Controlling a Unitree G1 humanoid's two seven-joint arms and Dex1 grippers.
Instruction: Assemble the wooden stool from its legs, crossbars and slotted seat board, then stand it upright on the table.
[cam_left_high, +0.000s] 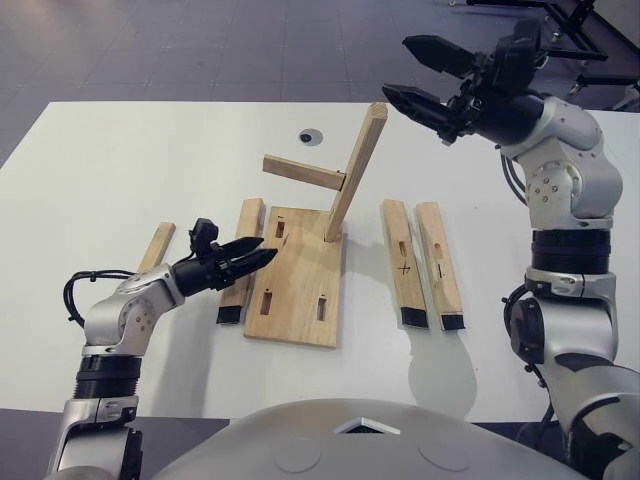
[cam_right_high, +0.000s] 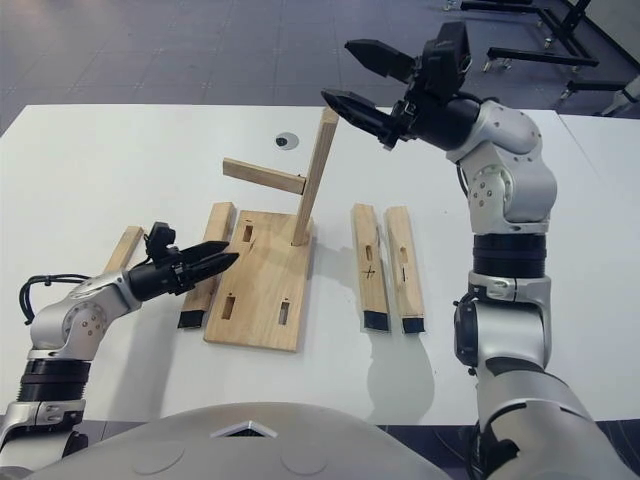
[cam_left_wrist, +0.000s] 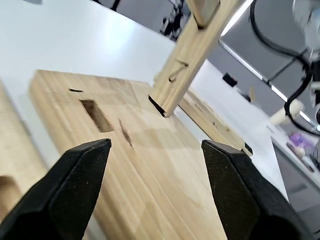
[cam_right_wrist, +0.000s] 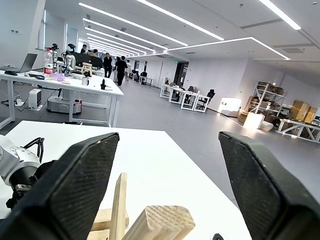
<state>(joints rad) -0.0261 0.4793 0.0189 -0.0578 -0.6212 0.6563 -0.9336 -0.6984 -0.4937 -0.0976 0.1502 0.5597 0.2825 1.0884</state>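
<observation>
While leg (cam_left_high: 357, 170) stands tilted in seat board (cam_left_high: 300, 290), left claw (cam_left_high: 268, 249) and right claw (cam_left_high: 396, 67) gape (empty).

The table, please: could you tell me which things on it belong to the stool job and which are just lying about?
Stool job:
seat board
upright leg, standing in a board slot
crossbar, joined to that leg
inner right leg
outer right leg
left leg
far-left bar

Lying about:
round port, set in the table
</observation>
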